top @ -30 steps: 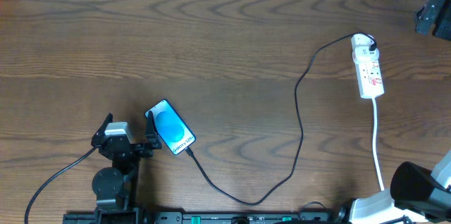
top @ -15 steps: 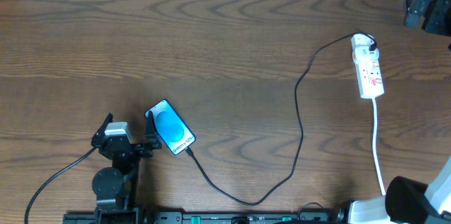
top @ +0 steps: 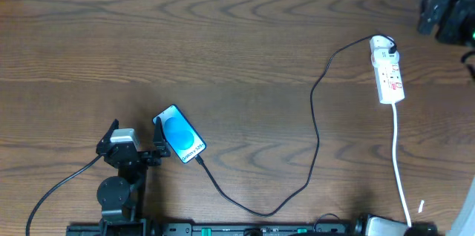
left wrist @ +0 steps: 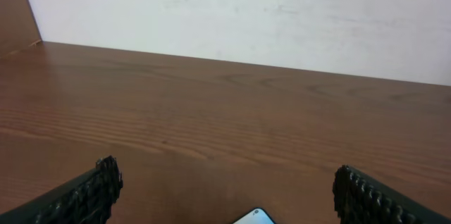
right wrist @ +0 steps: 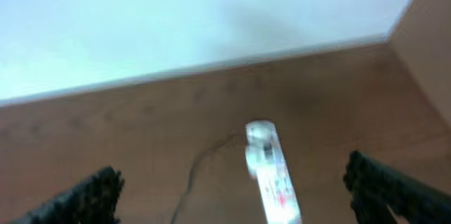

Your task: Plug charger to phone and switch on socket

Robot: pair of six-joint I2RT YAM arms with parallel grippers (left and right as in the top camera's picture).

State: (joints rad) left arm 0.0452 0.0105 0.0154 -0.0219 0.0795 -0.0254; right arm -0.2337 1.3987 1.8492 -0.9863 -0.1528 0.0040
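The phone (top: 179, 133) lies face up at the front left, blue screen lit; only its corner (left wrist: 254, 218) shows in the left wrist view. The charger (top: 315, 117), a thin black cable, runs from the socket's far end in a long loop, and its plug tip meets the phone's near end. The white socket (top: 388, 73) lies at the right and shows blurred (right wrist: 271, 175) in the right wrist view. My left gripper (top: 134, 136) (left wrist: 225, 176) stands open just left of the phone, holding nothing. My right gripper (top: 432, 12) (right wrist: 232, 171) hangs open and empty, high at the far right, beyond the socket.
The socket's white cord (top: 399, 162) runs toward the front edge at the right. A white wall (left wrist: 232, 20) borders the far side of the wooden table (top: 223, 58). A black rail (top: 223, 229) lines the front edge.
The right gripper has shifted left at the far right corner, and the arm's bulk has left the lower right of the overhead view. The left arm, phone and cable have not moved.
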